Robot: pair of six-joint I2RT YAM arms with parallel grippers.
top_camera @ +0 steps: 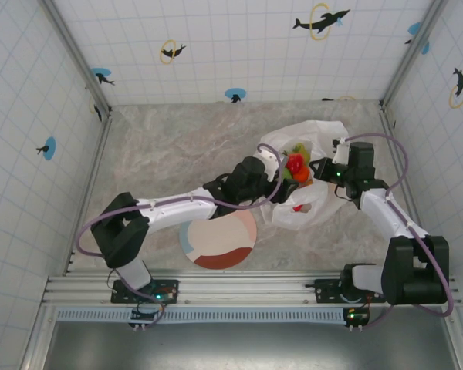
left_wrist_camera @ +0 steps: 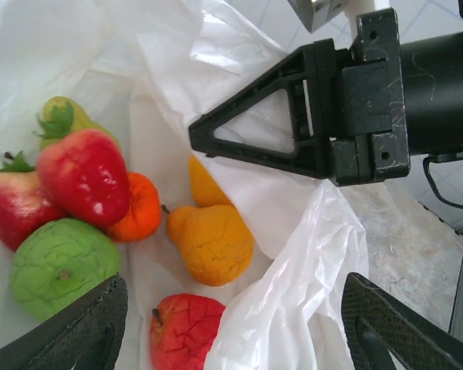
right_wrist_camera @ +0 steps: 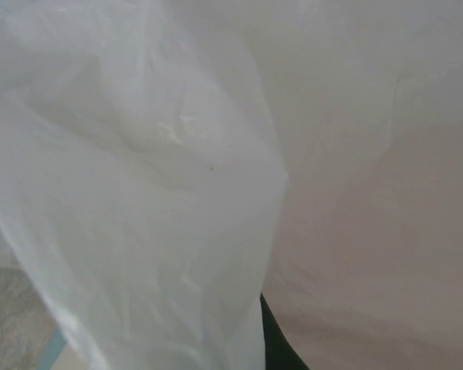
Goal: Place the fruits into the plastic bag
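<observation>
top view: left gripper [top_camera: 282, 174] spread wide, holding nothing, at the mouth of the thin crinkly white plastic bag [top_camera: 318, 134]; small toy fruits [top_camera: 296, 165] inside, just past its tips; right gripper [top_camera: 319, 170] pinches the bag's edge | left wrist view: fruits lie in the bag between the fingers [left_wrist_camera: 69, 335] | right wrist view: bag film up close

White tiled walls [top_camera: 239, 54] with dolphin stickers [top_camera: 321, 21]; grey marbled tabletop [top_camera: 170, 146]; metal rail [top_camera: 239, 287] at near edge
</observation>
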